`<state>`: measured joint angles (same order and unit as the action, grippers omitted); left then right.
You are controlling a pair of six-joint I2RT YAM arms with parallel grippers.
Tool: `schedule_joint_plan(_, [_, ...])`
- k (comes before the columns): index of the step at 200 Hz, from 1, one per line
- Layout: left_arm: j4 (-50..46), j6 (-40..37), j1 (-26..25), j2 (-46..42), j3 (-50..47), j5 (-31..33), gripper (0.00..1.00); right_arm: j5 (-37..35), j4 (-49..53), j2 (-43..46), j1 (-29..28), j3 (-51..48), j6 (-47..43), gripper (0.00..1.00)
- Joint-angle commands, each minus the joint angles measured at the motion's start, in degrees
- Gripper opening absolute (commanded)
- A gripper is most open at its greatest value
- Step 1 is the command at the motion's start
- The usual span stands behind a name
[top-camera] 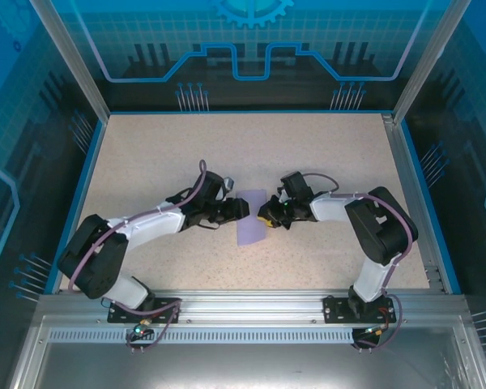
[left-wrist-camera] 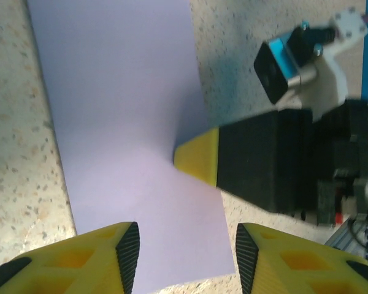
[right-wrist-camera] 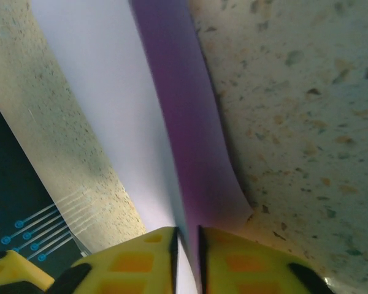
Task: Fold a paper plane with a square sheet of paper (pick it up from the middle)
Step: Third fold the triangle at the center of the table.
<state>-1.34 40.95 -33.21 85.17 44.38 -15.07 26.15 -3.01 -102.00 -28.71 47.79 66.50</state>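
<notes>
Near the middle of the desk (top-camera: 324, 154) lies the sheet of paper (top-camera: 252, 231), pale lavender and plain, between the two arms. From the top view it looks taller than wide, long side running away from the arm bases.

The left gripper (top-camera: 240, 209) comes in from the left at the sheet's left edge. In the left wrist view the left gripper (left-wrist-camera: 187, 245) has its yellow fingers (left-wrist-camera: 104, 248) clearly apart. They hover over the near end of the sheet of paper (left-wrist-camera: 122, 92) with nothing between them. Paper there is flat on the desk.

The right gripper (top-camera: 266, 215) comes in from the right and meets the sheet's right edge. In the left wrist view its yellow tip (left-wrist-camera: 197, 158) touches that edge about halfway along. In the right wrist view the right gripper (right-wrist-camera: 187, 239) has its fingers (right-wrist-camera: 141, 257) almost together, clamped on the paper's edge. The sheet of paper (right-wrist-camera: 104, 92) runs straight into the thin gap. One strip beside the pinch curls up off the desk and looks darker purple in shadow.
</notes>
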Motion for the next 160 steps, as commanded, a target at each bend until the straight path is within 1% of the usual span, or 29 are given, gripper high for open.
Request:
schedule_joint_plan(1, [5.23, -2.79, -1.55, -3.11, -3.72, 4.00, 0.49, 1.97, 1.67, -0.74, 0.06, 1.66, -0.62, 0.25])
schedule_joint_plan(19, [7.69, -5.50, -3.76, -5.62, -6.22, 7.69, 0.48, 2.35, 3.42, -0.58, 0.04, 2.28, -2.21, 0.25])
schedule_joint_plan(30, [9.97, -9.27, -6.49, -8.42, -7.68, 10.90, 0.50, 2.23, 5.59, -0.52, 0.14, 2.30, -3.49, 0.23])
schedule_joint_plan(35, [10.58, -11.81, -7.89, -9.50, -8.20, 12.55, 0.51, 2.60, 6.25, -0.48, 0.31, 4.04, -3.86, 0.22])
schedule_joint_plan(54, [14.88, -20.39, -11.61, -11.86, -10.68, 15.30, 0.51, 3.16, 7.92, 0.15, 0.98, 4.59, -5.28, 0.20])
schedule_joint_plan(68, [17.62, -26.39, -14.02, -12.15, -12.20, 16.74, 0.55, 4.09, 8.83, 0.29, 1.45, 5.17, -6.15, 0.19])
schedule_joint_plan(84, [16.18, -34.39, -18.24, -10.97, -11.10, 20.49, 0.56, 5.95, 10.91, -0.13, 1.78, 6.86, -8.46, 0.19])
schedule_joint_plan(96, [14.58, -38.20, -21.34, -8.88, -9.59, 23.41, 0.55, 7.18, 13.05, -0.69, 1.83, 8.22, -10.26, 0.19])
schedule_joint_plan(129, [12.76, -41.89, -25.68, -2.61, -6.67, 29.49, 0.55, 8.50, 14.59, -1.14, 2.17, 9.43, -11.76, 0.19])
schedule_joint_plan(160, [11.71, -39.79, -26.29, -2.15, -6.38, 31.92, 0.55, 7.80, 14.47, -1.57, 2.25, 9.26, -11.34, 0.20])
